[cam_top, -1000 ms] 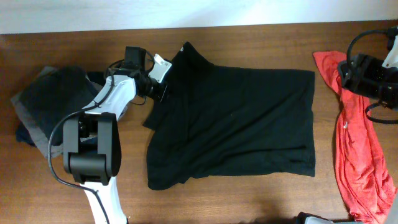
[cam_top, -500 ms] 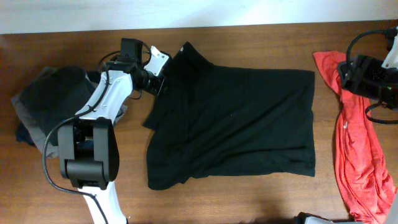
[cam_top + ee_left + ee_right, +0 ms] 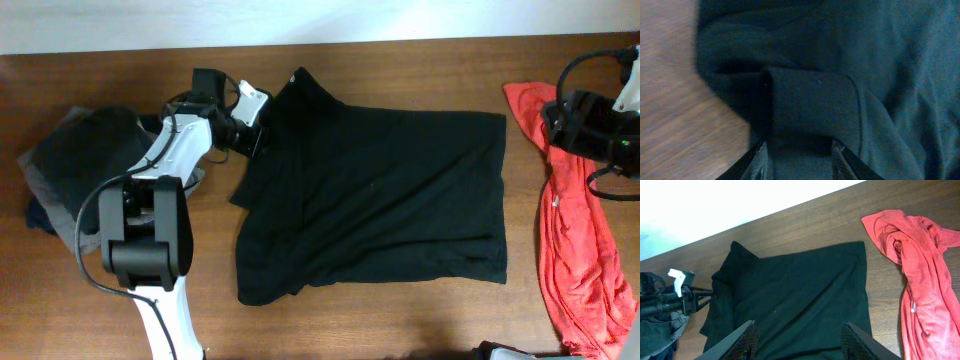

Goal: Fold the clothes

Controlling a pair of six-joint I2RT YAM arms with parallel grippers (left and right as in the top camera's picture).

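Overhead: The black T-shirt (image 3: 380, 200) lies spread over the middle of the table (image 3: 400, 325), with its hem to the right and its collar end to the left. Its left part is doubled over itself, and black on black makes the layer edges hard to trace. The left gripper (image 3: 248, 122) sits at the shirt's upper left edge, its fingertips masked by its own body. The right arm (image 3: 590, 122) is cut off by the right frame edge and hangs above the red-orange garment (image 3: 580, 250), which runs out of the bottom of the frame. The dark folded garments (image 3: 70, 165) at the far left are partly covered by the left arm (image 3: 150, 220). Bare wood lies open along the near side of the shirt and in the strip between the shirt and the red-orange garment.

Left wrist: The picture is dim and soft. Only the two finger (image 3: 759, 162) tips show at the bottom edge. They stand apart with a thick hemmed fold (image 3: 815, 105) of the shirt running between them. Whether they press it cannot be told. Wood shows to the left of the cloth.

Right wrist: The right gripper (image 3: 799, 332) is held high, jaws wide apart, and the shirt far below shows between them. The shirt's lower edge is cut off by the frame
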